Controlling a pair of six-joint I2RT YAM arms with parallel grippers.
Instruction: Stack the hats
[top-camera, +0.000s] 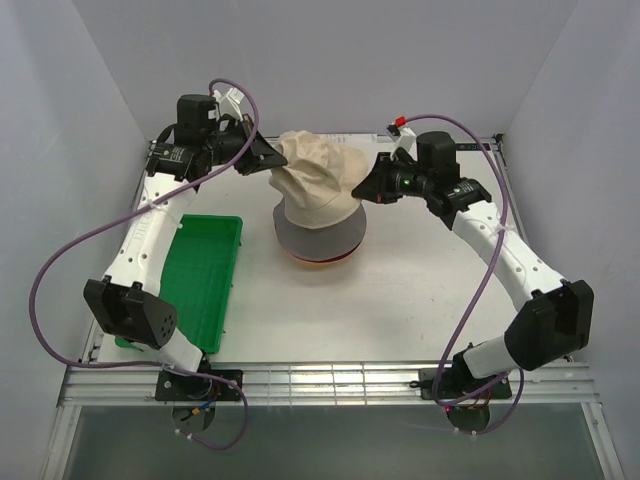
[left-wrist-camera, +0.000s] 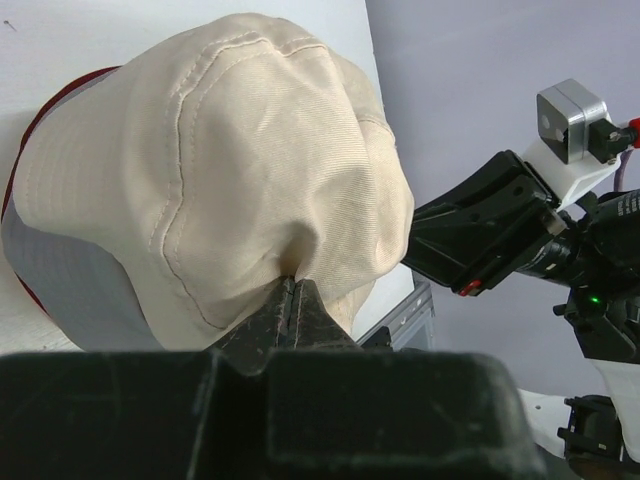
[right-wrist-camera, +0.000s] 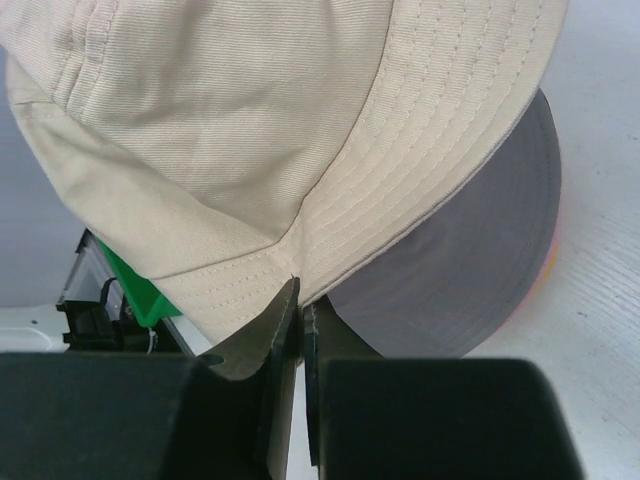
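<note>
Close to finished, judging by the pile. White table (top-camera: 420, 300), with a green tray (top-camera: 205, 270) below and outward of the left gripper (top-camera: 268, 158). Between both grippers, a beige hat (top-camera: 315, 180), pinched tight at the crown by the left and at the brim by the right gripper (top-camera: 365, 188), slumped over a grey hat (top-camera: 318, 238) just beneath them. Under that, thin edges of a red hat (top-camera: 297, 257) and an orange hat (top-camera: 320, 264). No fifth hat to be seen. Likely left to do: settling the beige hat squarely and letting go.
</note>
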